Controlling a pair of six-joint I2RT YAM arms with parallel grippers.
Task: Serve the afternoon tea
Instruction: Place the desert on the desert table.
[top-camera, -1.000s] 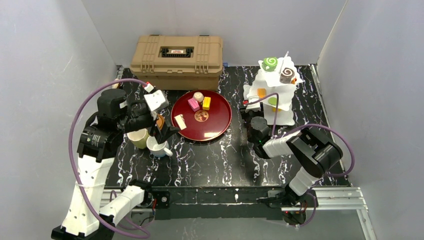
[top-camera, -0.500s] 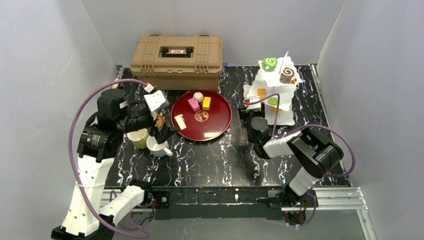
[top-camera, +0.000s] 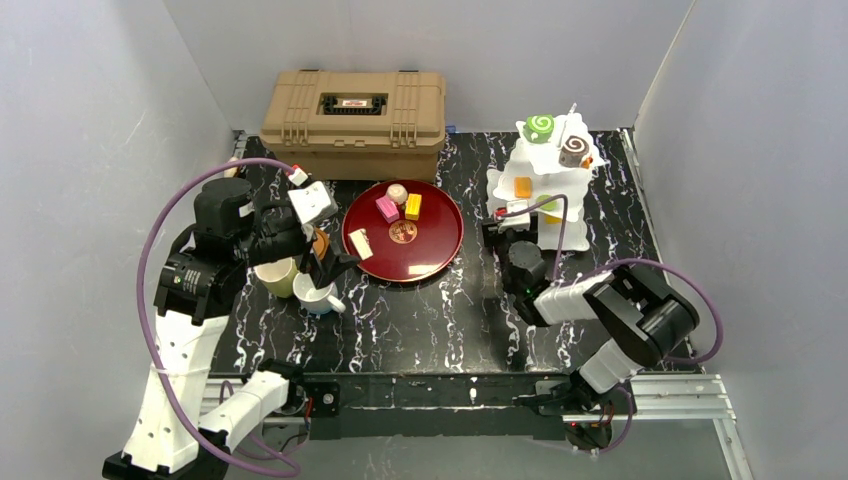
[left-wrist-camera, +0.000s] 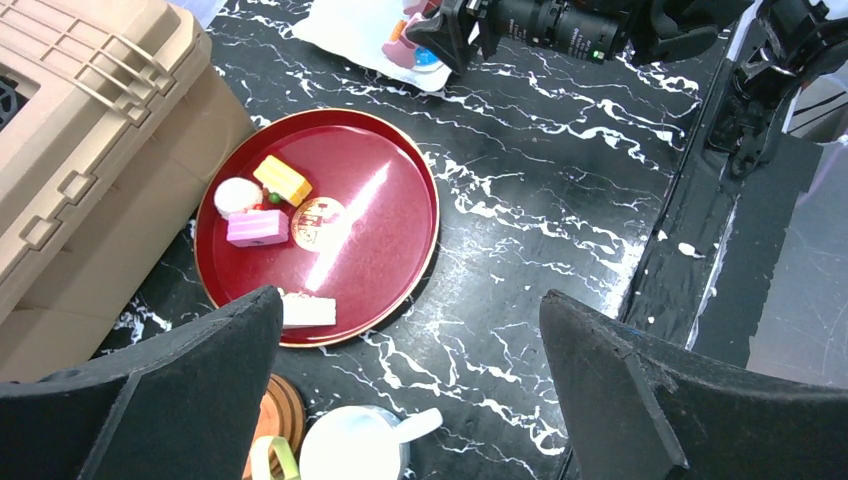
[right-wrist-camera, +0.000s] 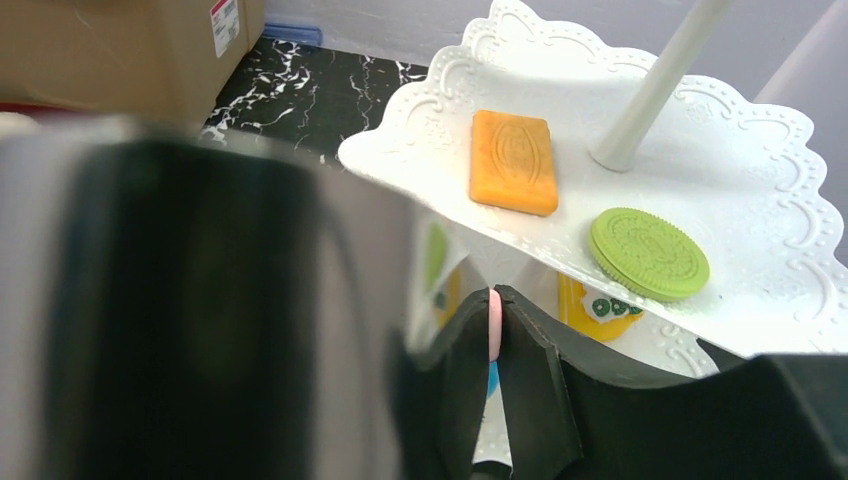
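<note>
Our left arm (top-camera: 215, 260) is folded at the near left, elbow raised and wrist tipped downward, and the left gripper (left-wrist-camera: 410, 300) hangs with its fingers (left-wrist-camera: 180, 390) spread wide. Our right arm (top-camera: 640, 315) bends at the elbow and reaches forward, the right gripper (top-camera: 500, 222) pointing away from us. How far its jaws stand apart, we cannot make out.

The top camera looks down from above and behind my 2 bases, taking in the whole table (top-camera: 400, 330). My left wrist camera looks down between my left fingers (left-wrist-camera: 150, 400), well above the red tray (left-wrist-camera: 390, 270), which the top view shares. My right wrist camera sits close against the white tiered stand (right-wrist-camera: 740, 180), also shared.
</note>
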